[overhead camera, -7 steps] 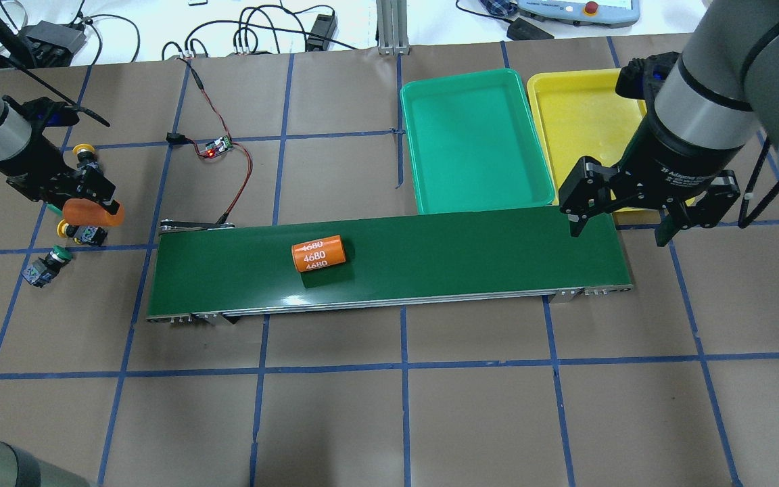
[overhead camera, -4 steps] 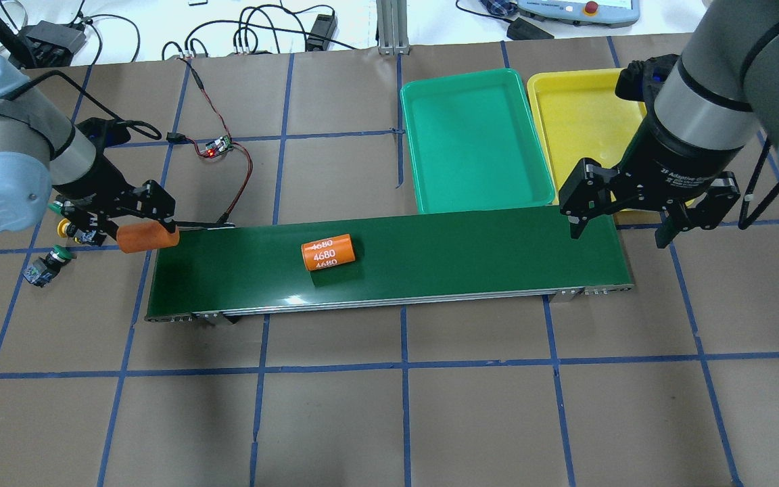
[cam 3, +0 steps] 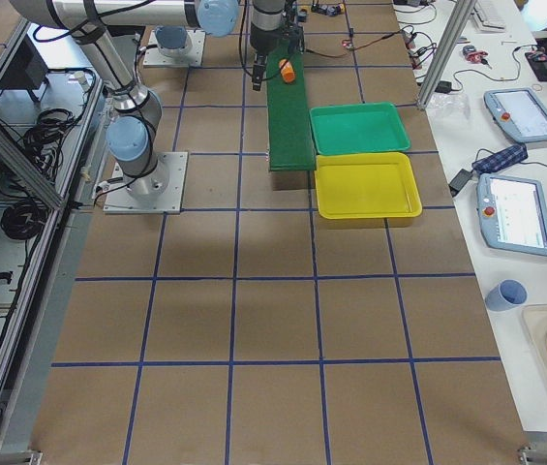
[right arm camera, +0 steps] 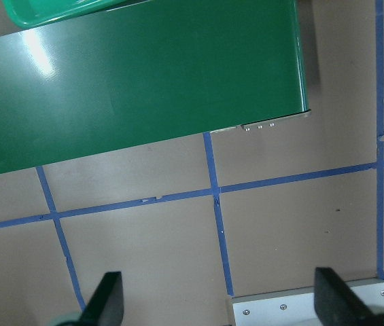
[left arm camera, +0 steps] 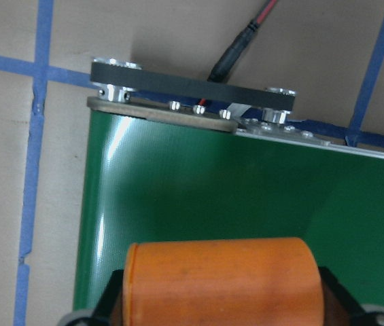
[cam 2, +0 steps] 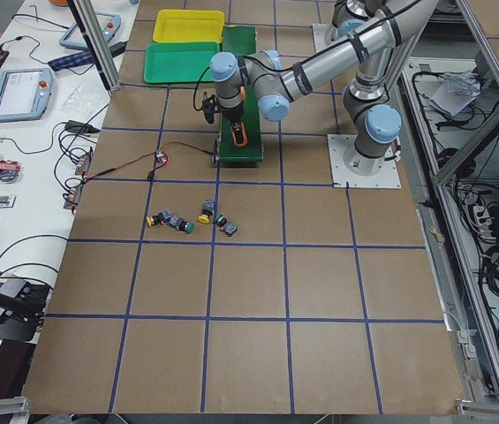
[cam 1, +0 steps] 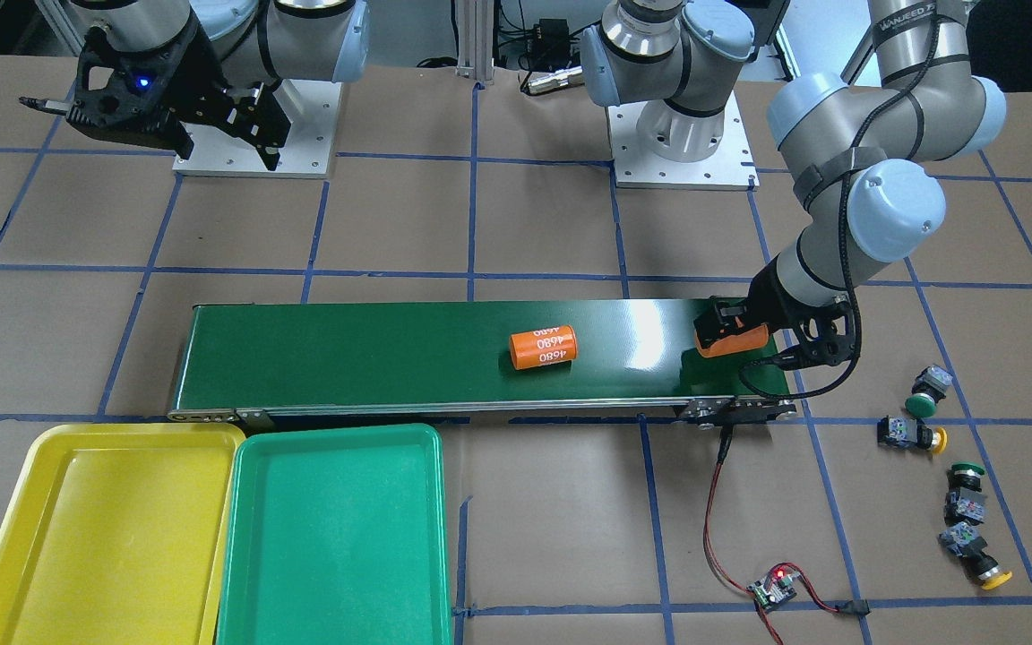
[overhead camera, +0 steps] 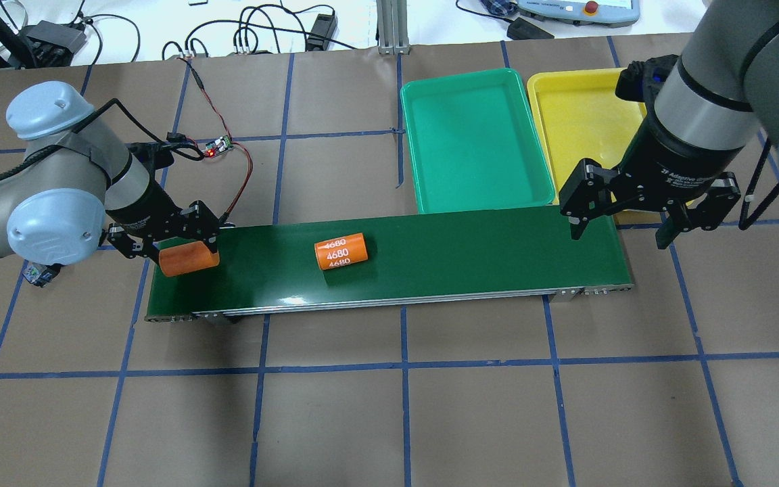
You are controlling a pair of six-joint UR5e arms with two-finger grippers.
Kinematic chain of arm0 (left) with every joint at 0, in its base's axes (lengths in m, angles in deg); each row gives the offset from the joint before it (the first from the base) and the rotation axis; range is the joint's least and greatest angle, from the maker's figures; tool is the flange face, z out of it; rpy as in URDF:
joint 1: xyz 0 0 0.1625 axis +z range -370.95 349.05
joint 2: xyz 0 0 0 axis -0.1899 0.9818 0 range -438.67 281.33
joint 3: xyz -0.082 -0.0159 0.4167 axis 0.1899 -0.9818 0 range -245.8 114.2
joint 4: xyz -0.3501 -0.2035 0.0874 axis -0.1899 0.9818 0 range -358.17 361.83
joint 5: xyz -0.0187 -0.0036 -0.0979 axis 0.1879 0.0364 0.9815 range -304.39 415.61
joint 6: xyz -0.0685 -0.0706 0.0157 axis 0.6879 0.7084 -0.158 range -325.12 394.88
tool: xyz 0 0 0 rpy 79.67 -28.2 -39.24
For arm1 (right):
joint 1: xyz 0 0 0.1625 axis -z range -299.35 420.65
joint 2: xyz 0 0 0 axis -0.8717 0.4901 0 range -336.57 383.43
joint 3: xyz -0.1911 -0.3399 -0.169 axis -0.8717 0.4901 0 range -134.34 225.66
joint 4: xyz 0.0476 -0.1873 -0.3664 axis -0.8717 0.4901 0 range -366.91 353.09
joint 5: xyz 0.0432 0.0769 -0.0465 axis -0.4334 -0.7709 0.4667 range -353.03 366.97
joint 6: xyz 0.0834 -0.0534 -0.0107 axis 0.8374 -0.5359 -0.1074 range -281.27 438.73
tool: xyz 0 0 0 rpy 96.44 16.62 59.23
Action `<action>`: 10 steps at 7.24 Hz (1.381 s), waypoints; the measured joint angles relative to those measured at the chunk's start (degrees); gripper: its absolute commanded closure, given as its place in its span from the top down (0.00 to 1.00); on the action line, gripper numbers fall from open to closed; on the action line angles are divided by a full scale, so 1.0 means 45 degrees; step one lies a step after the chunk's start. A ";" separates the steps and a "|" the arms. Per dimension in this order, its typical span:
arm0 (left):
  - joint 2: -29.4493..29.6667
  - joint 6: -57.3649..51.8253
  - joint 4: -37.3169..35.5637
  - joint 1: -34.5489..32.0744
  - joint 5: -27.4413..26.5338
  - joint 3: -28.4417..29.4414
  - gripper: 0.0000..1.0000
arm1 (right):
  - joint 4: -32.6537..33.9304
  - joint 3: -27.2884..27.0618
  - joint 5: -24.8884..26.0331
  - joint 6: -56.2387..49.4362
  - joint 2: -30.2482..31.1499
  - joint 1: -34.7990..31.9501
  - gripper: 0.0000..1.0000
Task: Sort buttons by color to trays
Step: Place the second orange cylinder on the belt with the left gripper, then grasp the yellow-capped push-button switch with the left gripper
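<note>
Several buttons [cam 1: 921, 405] with yellow or green caps lie scattered on the brown table beyond the belt's end, and they show small in the exterior left view as buttons [cam 2: 187, 221]. In the overhead view my left arm hides all but one button [overhead camera: 38, 274]. My left gripper [overhead camera: 189, 259] is shut on an orange cylinder [left arm camera: 222, 282], low over the left end of the conveyor belt [overhead camera: 464, 250]. The green tray [overhead camera: 474, 138] and yellow tray [overhead camera: 579, 122] lie side by side behind the belt's right end, both bare. My right gripper [overhead camera: 619, 235] hangs open over that end, holding nothing.
A second orange cylinder [overhead camera: 341, 251] marked 4680 lies on its side on the belt. A small circuit board [overhead camera: 217, 145] with red and black wires sits behind the belt's left end. Cables and pendants line the far table edge.
My left arm carried the orange cylinder from beside the buttons rightward over the belt's left end. The loose cylinder drifted right along the belt. The right arm stayed still.
</note>
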 measured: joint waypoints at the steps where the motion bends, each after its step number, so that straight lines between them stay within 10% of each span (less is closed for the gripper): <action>1: 0.0038 0.0071 -0.0062 -0.0141 0.0087 0.0032 1.00 | -0.0004 0.0000 0.0000 0.0004 0.0000 0.0000 1.00; 5: -0.0026 -0.1418 0.0777 0.0548 0.0368 0.1710 1.00 | -0.0014 0.0000 0.0001 0.0007 0.0000 0.0000 1.00; 10: 0.2078 -1.0509 -0.0601 0.3715 0.0005 0.2779 1.00 | 0.0004 0.0000 0.0013 0.0005 -0.0015 0.0000 1.00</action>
